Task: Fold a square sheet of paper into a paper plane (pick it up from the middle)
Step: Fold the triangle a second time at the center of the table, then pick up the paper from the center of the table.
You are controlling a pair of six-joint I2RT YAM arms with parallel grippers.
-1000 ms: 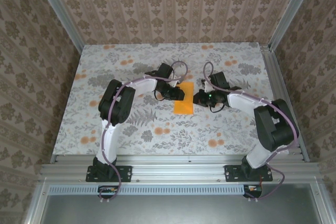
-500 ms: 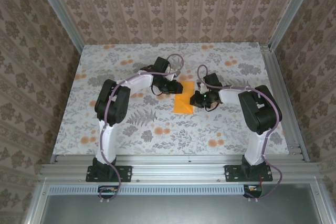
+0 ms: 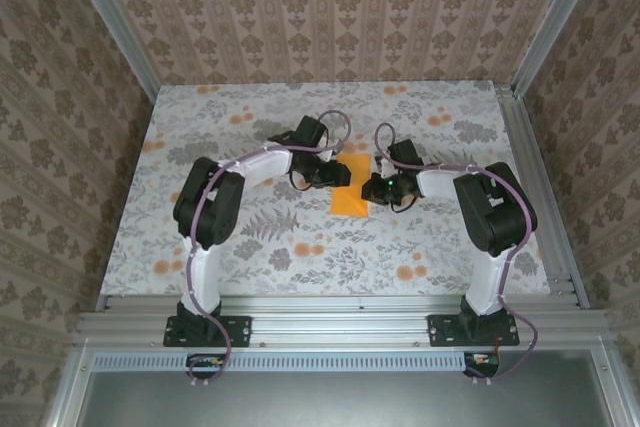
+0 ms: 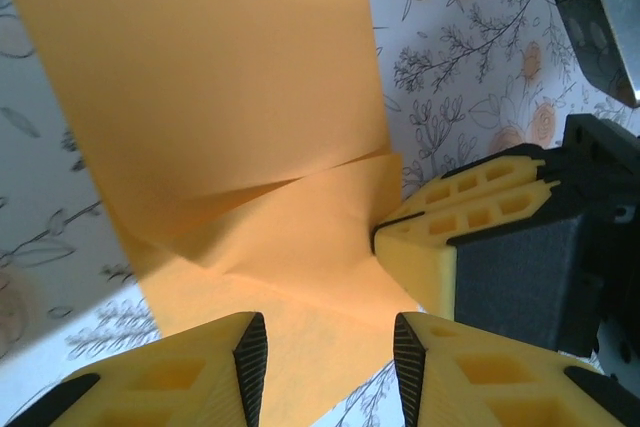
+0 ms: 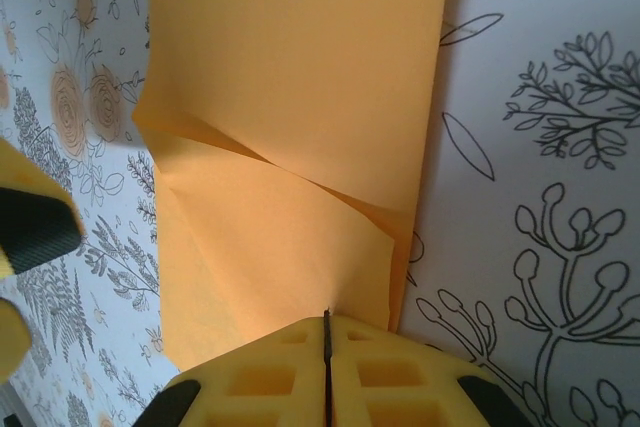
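Observation:
The square sheet of paper (image 3: 350,201) lies mid-table as a folded bright-orange rectangle, one corner flap creased over it (image 4: 300,217). My left gripper (image 3: 336,175) hovers over its far left part, open; the paper (image 4: 220,77) shows in the gap of the left gripper (image 4: 330,342), and neither pad touches it. My right gripper (image 3: 374,187) is at the paper's right edge. Its fingers (image 4: 460,209) are shut together, their tips resting on the flap's edge. In the right wrist view the shut right gripper (image 5: 327,325) meets the paper (image 5: 300,67); whether it nips paper is unclear.
The floral tablecloth (image 3: 250,237) covers the table, with small printed orange flowers (image 3: 306,248). Aluminium frame rails (image 3: 530,177) and patterned walls enclose it on three sides. A tip of the left gripper's finger (image 5: 30,232) enters the right wrist view at the left.
The left gripper's jaws have opened wider over the paper. The right arm has folded in, bringing its shut gripper a little left onto the paper's right edge.

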